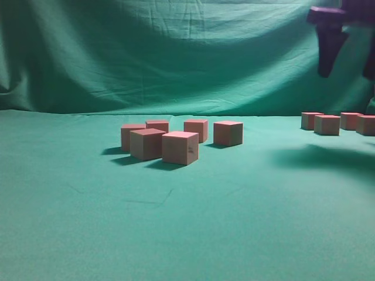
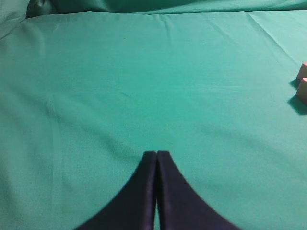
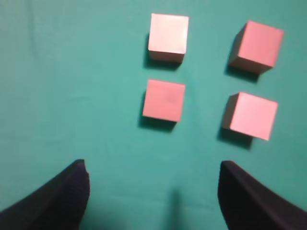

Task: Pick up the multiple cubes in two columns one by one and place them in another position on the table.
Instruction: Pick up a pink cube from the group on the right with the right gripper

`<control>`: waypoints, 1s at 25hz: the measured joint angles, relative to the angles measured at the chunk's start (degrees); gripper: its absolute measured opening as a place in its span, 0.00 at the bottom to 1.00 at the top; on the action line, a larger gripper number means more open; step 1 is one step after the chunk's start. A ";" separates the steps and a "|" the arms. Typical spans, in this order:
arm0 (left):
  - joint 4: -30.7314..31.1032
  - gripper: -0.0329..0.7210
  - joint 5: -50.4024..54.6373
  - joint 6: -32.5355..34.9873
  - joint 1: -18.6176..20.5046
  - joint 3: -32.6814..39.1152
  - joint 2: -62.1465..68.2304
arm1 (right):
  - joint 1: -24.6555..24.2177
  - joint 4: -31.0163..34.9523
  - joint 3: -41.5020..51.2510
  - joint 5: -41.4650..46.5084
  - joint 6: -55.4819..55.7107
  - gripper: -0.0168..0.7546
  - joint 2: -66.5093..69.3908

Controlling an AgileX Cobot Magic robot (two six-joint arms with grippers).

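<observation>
Several reddish-pink cubes point(image 1: 180, 147) sit clustered on the green table point(image 1: 187, 228) at centre. Several more cubes point(image 1: 327, 124) stand at the far right in two short columns. In the right wrist view they show from above as a two-by-two block point(image 3: 164, 99). My right gripper point(image 1: 350, 58) hangs high above them, open and empty; its dark fingers point(image 3: 153, 167) frame bare cloth just short of the block. My left gripper point(image 2: 156, 153) is shut and empty over bare cloth. Two cube edges point(image 2: 303, 88) show at the right border of the left wrist view. The left gripper is out of the exterior view.
A draped, wrinkled green backdrop point(image 1: 176, 52) rises behind the table. A wide strip of cloth point(image 1: 272, 140) lies between the centre cluster and the right group. The right arm's shadow point(image 1: 328, 158) falls in front of the right group.
</observation>
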 joint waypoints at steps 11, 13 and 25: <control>0.00 0.04 0.00 0.00 0.00 0.00 0.00 | 0.57 -3.18 -12.89 4.21 2.12 0.73 13.65; 0.00 0.04 0.00 0.00 0.00 0.00 0.00 | 0.57 -3.18 -12.89 4.21 2.23 0.73 14.56; 0.00 0.04 0.00 0.00 0.00 0.00 0.00 | 0.57 -3.18 -13.00 0.78 2.33 0.45 17.17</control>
